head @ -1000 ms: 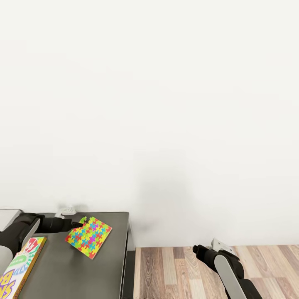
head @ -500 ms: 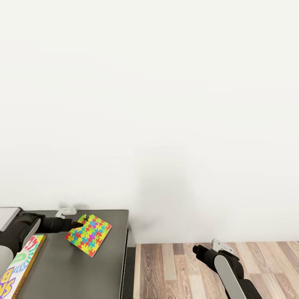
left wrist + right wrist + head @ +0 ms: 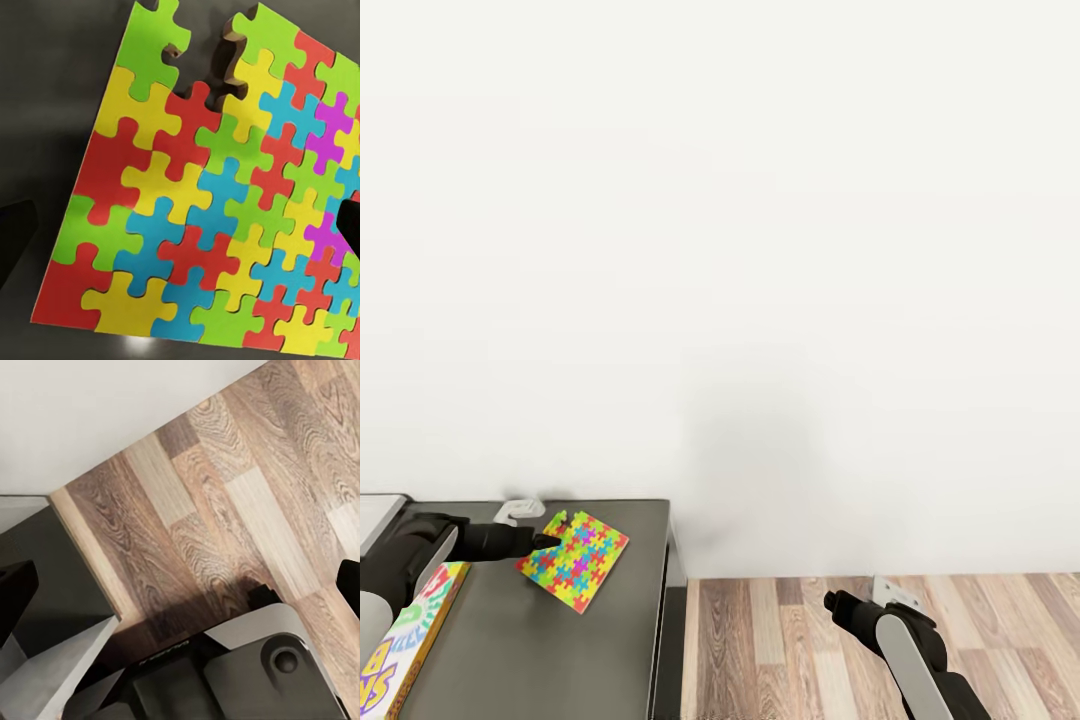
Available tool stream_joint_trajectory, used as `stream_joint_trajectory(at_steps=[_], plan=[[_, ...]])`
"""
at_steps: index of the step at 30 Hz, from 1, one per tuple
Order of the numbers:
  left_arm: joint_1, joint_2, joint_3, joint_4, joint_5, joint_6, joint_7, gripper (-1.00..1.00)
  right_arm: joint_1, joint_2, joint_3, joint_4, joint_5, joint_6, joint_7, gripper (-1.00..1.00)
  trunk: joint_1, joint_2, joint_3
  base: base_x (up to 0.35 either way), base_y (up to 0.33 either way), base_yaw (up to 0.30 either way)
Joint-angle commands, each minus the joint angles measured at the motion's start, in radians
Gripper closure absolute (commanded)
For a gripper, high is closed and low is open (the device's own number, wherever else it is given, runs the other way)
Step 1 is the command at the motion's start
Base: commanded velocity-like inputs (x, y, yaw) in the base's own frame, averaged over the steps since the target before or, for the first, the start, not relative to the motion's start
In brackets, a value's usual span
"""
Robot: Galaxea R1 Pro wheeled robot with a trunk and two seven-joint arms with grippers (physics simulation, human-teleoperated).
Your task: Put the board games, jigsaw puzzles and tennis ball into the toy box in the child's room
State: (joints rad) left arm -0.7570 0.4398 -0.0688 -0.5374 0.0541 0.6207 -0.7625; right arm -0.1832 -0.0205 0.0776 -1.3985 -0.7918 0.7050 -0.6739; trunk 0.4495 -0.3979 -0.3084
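Where the dark desk wing (image 3: 560,640) nears the wall, the jigsaw puzzle (image 3: 573,560) lies flat, corners turned diamond-wise. Left claw (image 3: 547,541) sits at its far-left edge, fingers spread either side, nothing held. Right claw (image 3: 830,602) hangs well apart over floor; it's open and empty.

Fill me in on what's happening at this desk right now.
The robot's left gripper is at the edge of a colourful jigsaw puzzle lying flat on the dark-grey desk wing; the left wrist view shows its jaws open to either side of the puzzle, nothing clamped. A SKIP-BO game box lies nearer the robot. The right arm hangs over the wood floor beside the desk, carrying nothing.
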Motion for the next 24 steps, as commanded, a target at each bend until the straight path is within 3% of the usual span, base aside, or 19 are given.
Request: stream_joint_trajectory(at_steps=[1,24], plan=[[-0.001,0.001,-0.005,-0.001,0.006,0.007,0.0,-1.0,-0.001,-0.001,0.002,-0.001,-0.009,0.001,-0.01,-1.0,0.001,-0.002,-0.004,0.0,0.0,0.0],[-0.001,-0.001,-0.006,-0.001,0.006,0.007,0.0,-1.0,-0.001,-0.001,0.002,-0.003,-0.009,0.001,-0.01,-1.0,0.001,-0.002,-0.041,0.0,0.0,0.0]])
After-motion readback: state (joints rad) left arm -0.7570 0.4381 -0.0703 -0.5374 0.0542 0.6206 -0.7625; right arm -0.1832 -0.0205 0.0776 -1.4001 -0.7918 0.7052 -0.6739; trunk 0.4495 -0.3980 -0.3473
